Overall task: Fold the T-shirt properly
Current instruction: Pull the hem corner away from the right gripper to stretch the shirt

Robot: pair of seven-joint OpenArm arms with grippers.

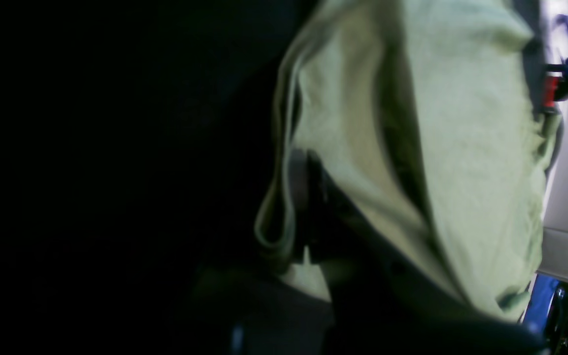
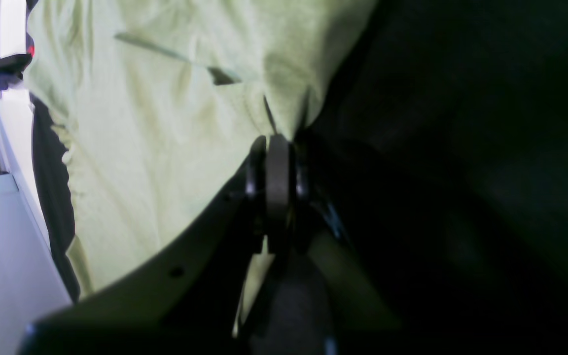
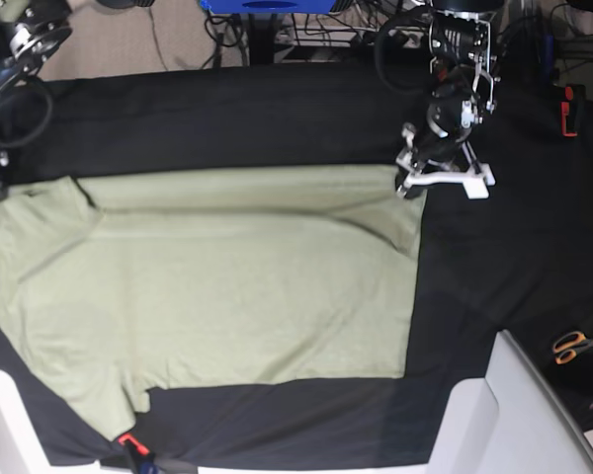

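Your left gripper (image 3: 411, 184) is clamped on the T-shirt (image 3: 237, 286) at its far hem corner; your right gripper (image 2: 276, 143) pinches a fabric edge, probably the far sleeve. The shirt lies spread flat on the black table cloth (image 3: 474, 267), with bare cloth beyond the hem and scissors (image 3: 573, 345) well apart.
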